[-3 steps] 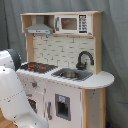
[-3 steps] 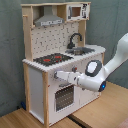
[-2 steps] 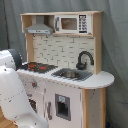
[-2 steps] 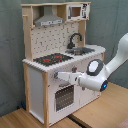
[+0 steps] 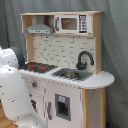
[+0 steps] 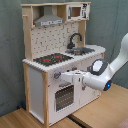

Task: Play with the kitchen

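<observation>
kitchen (image 5: 62,65) (image 6: 57,60), a tall white and light-wood toy play set, is standing upright on the wooden floor (image 6: 30,120) against a grey curtain backdrop (image 5: 116,45) in both exterior views. its black-and-red stovetop (image 6: 52,59) and its sink with a curved black faucet (image 5: 84,59) are sitting side by side on its counter (image 5: 100,80), under a grey hood (image 6: 49,20) and a microwave shelf (image 5: 72,23). in the second exterior view the white robot arm (image 6: 112,62) is reaching in from the second exterior view's right, its hand (image 6: 64,76) sitting at the front panel just above the oven door (image 6: 63,96), near a knob (image 6: 57,75). i cannot tell how far the hand is open, or whether it is touching anything.
</observation>
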`<state>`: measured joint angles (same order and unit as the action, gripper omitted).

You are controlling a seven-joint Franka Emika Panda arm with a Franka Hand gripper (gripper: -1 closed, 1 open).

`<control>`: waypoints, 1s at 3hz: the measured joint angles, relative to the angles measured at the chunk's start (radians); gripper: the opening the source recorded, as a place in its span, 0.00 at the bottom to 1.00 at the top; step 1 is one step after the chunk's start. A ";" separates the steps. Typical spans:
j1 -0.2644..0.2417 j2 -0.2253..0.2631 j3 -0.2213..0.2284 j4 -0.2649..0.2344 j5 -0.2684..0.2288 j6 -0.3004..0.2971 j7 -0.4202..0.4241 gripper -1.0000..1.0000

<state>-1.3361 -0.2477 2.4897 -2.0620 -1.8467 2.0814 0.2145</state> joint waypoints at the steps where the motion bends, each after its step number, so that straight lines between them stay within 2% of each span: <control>1: 0.014 0.037 0.001 -0.044 0.000 -0.046 -0.070 1.00; 3: 0.032 0.143 0.009 -0.161 0.001 -0.149 -0.152 1.00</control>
<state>-1.3037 -0.1048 2.4991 -2.2233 -1.8460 1.9320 0.0627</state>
